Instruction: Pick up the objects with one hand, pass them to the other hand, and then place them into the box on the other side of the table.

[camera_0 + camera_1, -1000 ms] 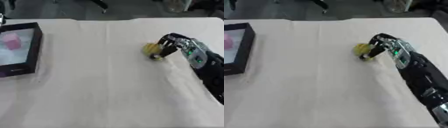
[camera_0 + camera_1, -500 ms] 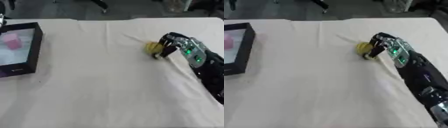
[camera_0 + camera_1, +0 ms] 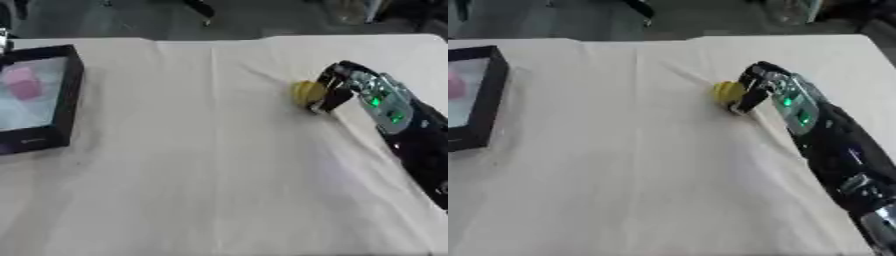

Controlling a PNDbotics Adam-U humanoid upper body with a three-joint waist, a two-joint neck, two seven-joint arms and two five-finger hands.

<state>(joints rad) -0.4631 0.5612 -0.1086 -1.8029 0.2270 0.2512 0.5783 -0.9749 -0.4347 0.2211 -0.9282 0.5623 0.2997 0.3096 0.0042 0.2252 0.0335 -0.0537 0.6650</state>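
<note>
The right hand (image 3: 350, 89) curls its fingers round the yellow thing (image 3: 308, 92), which sits on the cloth (image 3: 201, 150) at its fingertips. I'd say it should close fully before lifting, so the round thing doesn't roll off. The box (image 3: 39, 100) lies far off to the hand's left. Only a bit of the left hand shows, at the left edge.

The robot hand (image 3: 337, 87) is black with dark fingers. Its back carries a pale grey plate (image 3: 382, 100) with small green lights. Behind it runs a thick black forearm (image 3: 842, 155) with a silver joint near the lower edge.
</note>
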